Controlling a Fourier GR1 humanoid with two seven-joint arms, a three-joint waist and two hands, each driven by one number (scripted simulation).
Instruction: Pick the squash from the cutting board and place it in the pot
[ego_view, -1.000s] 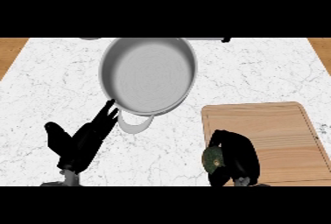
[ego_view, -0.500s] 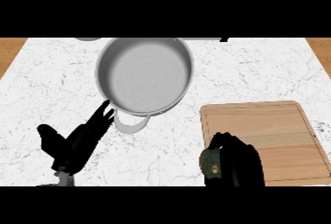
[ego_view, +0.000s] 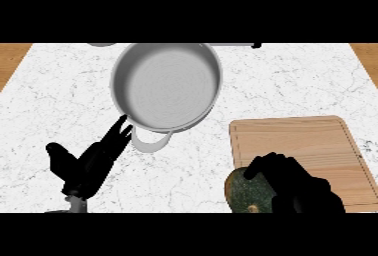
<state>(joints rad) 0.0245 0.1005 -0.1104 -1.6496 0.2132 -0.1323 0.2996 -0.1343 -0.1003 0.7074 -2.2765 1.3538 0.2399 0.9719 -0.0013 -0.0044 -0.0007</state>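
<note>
From the head view, the only one I have, I see my right hand (ego_view: 295, 185) down at about five o'clock, fingers curled over the dark green squash (ego_view: 242, 192) and grasping it from above and from its right side. The squash shows at the left of the palm, sitting at the near left corner of the cutting board (ego_view: 310, 145), partly over the board's edge toward the marble counter (ego_view: 295, 80). I cannot tell whether it is lifted clear of the wood or touching it; the hand hides its underside.

The pot (ego_view: 166, 85) lies at roughly eleven o'clock from the squash, well apart from it, mouth open toward me and nothing inside. Its near handle (ego_view: 151, 142) juts toward six o'clock.

My left hand (ego_view: 88, 167) is at seven o'clock, fingers straight and released, tips pointing up toward the pot's near rim and just beside that handle. I judge it is parked there to stay out of the carry path, perhaps ready to steady the pot.

As I read it, the grasp is made and the transfer is what remains: lift, swing toward eleven o'clock, clear the rim, then let go inside. The rounded squash could roll in the palm during that swing.
</note>
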